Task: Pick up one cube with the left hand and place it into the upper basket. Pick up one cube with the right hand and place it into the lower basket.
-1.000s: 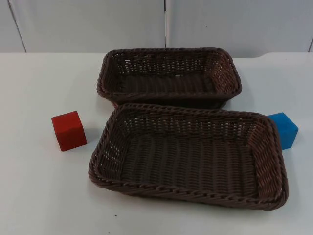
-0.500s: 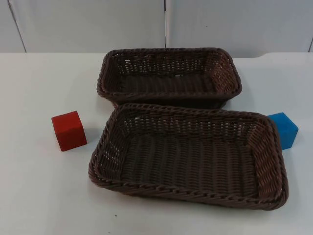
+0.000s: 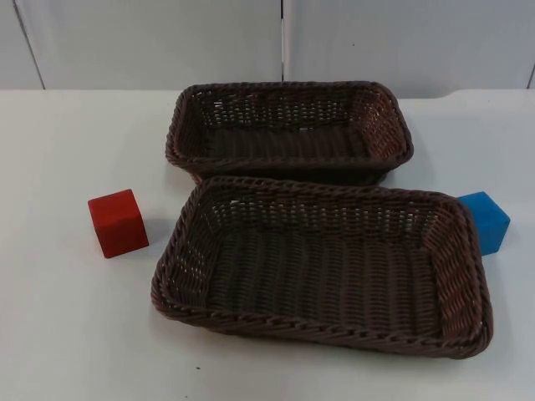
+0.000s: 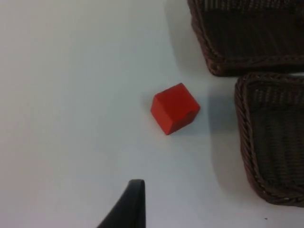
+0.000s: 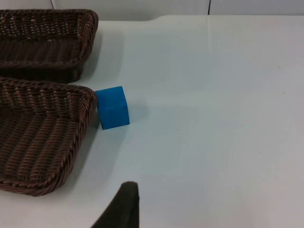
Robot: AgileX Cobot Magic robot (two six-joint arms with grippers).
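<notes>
Two dark brown woven baskets stand on the white table (image 3: 67, 334), both without contents. The upper basket (image 3: 288, 129) lies toward twelve o'clock, close to the grey partition wall (image 3: 150, 42); the lower basket (image 3: 322, 267), seen larger, lies toward six o'clock, its far rim just beside the near rim of the upper one. A red cube (image 3: 118, 222) rests on the table at nine o'clock of the lower basket, apart from its rim, one edge turned toward the camera. A blue cube (image 3: 486, 221) rests at about two to three o'clock of the lower basket, just beside its right-hand corner; whether it touches the weave cannot be told from the top view. In the left wrist view the red cube (image 4: 175, 108) sits alone on the table, with the corners of the upper basket (image 4: 247, 33) and the lower basket (image 4: 273, 137) near it; the left gripper (image 4: 127, 206) hangs above bare table short of the cube, one black fingertip visible, so its opening cannot be told. In the right wrist view the blue cube (image 5: 112, 107) stands against the rim of the lower basket (image 5: 42, 133), with the upper basket (image 5: 45, 40) beyond; the right gripper (image 5: 121, 206) hangs above bare table short of that cube, its opening likewise not discernible.
</notes>
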